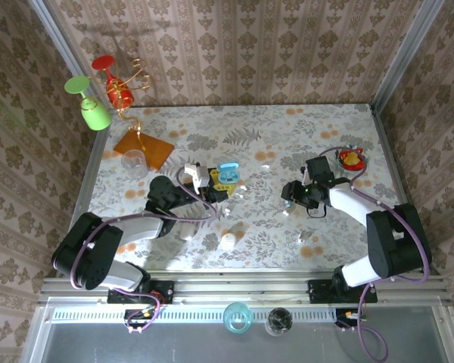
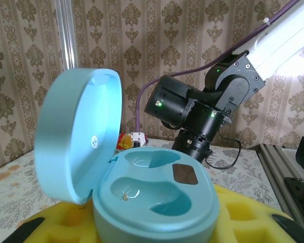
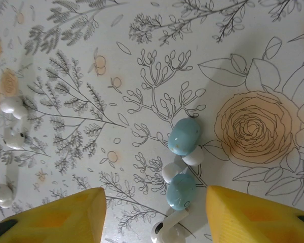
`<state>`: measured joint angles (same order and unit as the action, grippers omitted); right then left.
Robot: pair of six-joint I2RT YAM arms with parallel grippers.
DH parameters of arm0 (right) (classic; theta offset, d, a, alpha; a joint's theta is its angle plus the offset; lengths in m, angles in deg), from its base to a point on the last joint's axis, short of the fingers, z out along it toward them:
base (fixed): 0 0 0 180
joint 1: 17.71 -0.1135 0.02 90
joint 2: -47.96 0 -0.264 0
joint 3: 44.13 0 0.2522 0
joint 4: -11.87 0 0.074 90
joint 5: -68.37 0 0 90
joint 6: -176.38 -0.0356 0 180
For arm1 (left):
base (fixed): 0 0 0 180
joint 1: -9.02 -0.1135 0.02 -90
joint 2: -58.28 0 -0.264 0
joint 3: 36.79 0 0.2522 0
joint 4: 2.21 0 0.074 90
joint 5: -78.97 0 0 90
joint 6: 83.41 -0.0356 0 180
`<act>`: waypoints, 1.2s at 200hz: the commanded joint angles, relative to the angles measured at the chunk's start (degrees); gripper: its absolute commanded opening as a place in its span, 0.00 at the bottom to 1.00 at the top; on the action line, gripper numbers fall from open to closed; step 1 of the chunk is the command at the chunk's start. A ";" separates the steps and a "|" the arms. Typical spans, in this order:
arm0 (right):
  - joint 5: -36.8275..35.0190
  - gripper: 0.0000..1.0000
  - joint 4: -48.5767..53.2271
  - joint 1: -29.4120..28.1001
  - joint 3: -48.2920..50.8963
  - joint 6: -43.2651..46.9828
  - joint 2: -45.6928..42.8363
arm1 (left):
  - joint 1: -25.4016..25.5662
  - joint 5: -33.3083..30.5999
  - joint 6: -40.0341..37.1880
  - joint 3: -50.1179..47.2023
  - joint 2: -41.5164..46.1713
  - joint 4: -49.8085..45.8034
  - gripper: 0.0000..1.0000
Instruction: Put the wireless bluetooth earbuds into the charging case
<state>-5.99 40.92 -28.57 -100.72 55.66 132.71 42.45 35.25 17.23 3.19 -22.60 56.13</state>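
The teal charging case [image 2: 157, 195] stands open with its lid [image 2: 78, 134] tipped up to the left and both wells empty. My left gripper [image 2: 157, 225] is shut on its base, yellow pads on either side. From above, the case [image 1: 227, 172] sits at the tip of the left gripper [image 1: 212, 185] near mid-table. Two teal earbuds [image 3: 184, 136] [image 3: 181, 191] with white tips lie on the table, touching a white stemmed earbud [image 3: 169, 230]. My right gripper [image 3: 157, 217] hangs over them, open, its yellow fingers [image 3: 66, 217] to either side of the nearer teal one and apart from it.
More white earbuds [image 3: 12, 105] [image 3: 14, 137] lie at the left of the right wrist view. A white pebble case [image 1: 228, 241] sits near the front edge. At back left stand green [image 1: 91, 106] and red [image 1: 113, 83] glasses and an orange sheet [image 1: 144, 147]. A small bowl [image 1: 352, 159] sits right.
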 commanded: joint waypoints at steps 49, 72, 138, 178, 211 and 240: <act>5.88 0.51 -2.86 0.15 -0.24 -3.90 5.50 | -0.73 2.09 0.36 0.75 0.20 1.65 0.30; 8.62 0.49 -3.97 -0.26 -0.13 -5.50 6.04 | -0.71 2.30 0.62 0.77 0.22 1.65 0.30; 10.20 0.49 -5.66 -5.11 -1.88 -9.36 7.58 | -0.73 2.21 0.35 0.46 0.31 1.69 0.30; 9.84 0.51 -4.72 -7.04 -3.13 -5.79 5.84 | -0.91 1.89 0.35 -0.09 0.72 1.73 0.30; 2.18 0.51 1.41 -6.90 -4.55 1.22 1.16 | -1.52 1.40 0.20 -1.11 1.94 1.71 0.30; -1.06 0.53 4.62 -5.83 -8.65 5.47 3.57 | -2.10 1.18 0.13 -1.83 2.76 1.65 0.30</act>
<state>-1.88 40.94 -35.15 -105.22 55.18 135.23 41.03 36.10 17.27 2.21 -21.62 56.13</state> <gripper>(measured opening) 0.520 0.356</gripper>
